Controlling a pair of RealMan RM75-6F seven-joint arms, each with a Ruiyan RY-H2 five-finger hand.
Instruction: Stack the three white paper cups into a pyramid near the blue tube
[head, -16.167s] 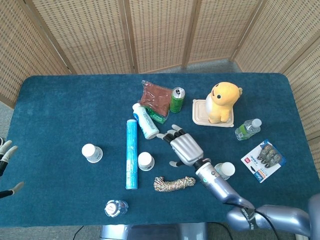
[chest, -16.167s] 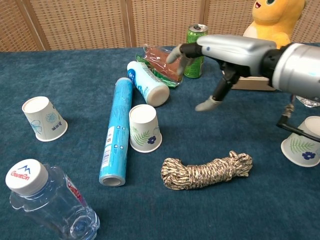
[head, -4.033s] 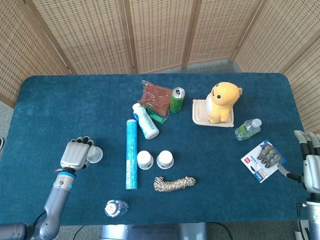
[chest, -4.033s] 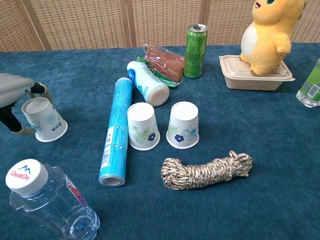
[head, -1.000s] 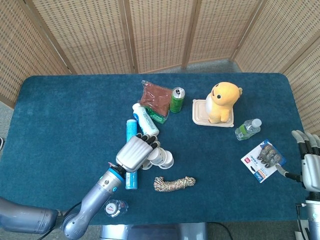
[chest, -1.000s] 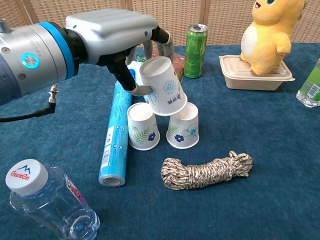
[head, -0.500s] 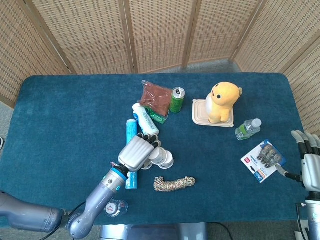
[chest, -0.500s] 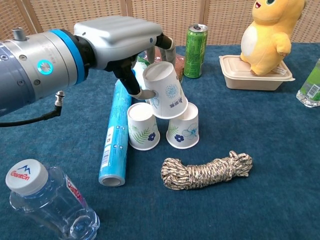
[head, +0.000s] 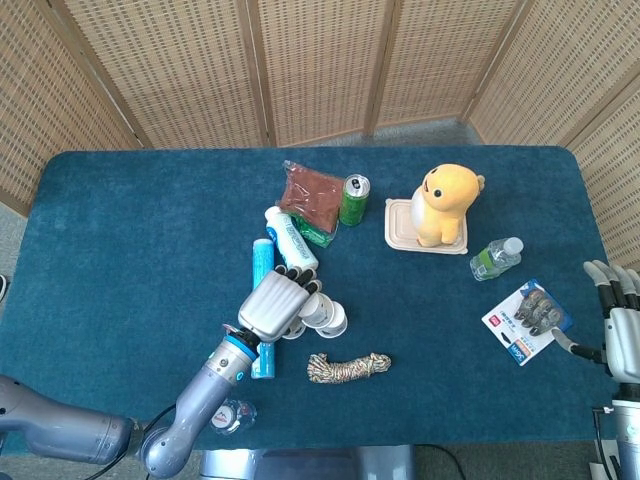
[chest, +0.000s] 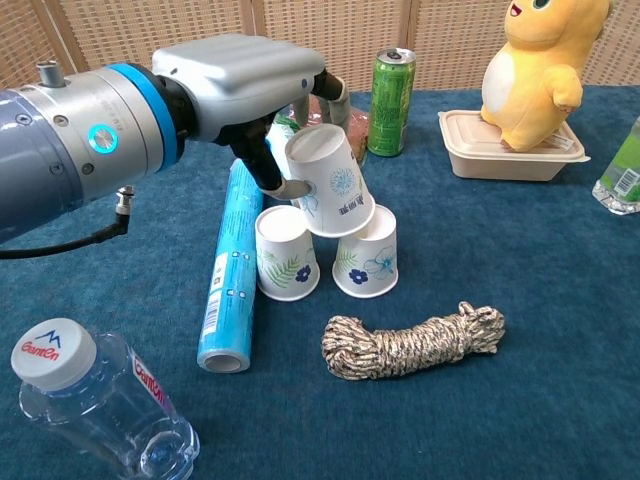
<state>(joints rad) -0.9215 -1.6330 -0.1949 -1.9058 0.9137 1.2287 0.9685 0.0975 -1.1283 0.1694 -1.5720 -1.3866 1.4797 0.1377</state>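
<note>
Two white paper cups stand upside down side by side, one (chest: 286, 254) next to the blue tube (chest: 226, 262) and the other (chest: 368, 256) to its right. My left hand (chest: 250, 85) grips a third white cup (chest: 329, 182), tilted, on top of the two, its rim touching them. In the head view the left hand (head: 272, 305) covers part of the cups (head: 324, 315), beside the blue tube (head: 261, 262). My right hand (head: 619, 320) is at the table's far right edge, fingers spread, holding nothing.
A rope coil (chest: 412, 342) lies in front of the cups and a water bottle (chest: 92, 408) at the near left. Behind are a white bottle (head: 290, 240), snack bag (head: 310, 191), green can (chest: 391, 88), yellow plush on a box (chest: 511, 150), a small bottle (head: 495, 258) and a card pack (head: 526, 320).
Over the last second my left hand has lowered the held cup slightly to the right, onto the two standing cups. The right hand has not moved.
</note>
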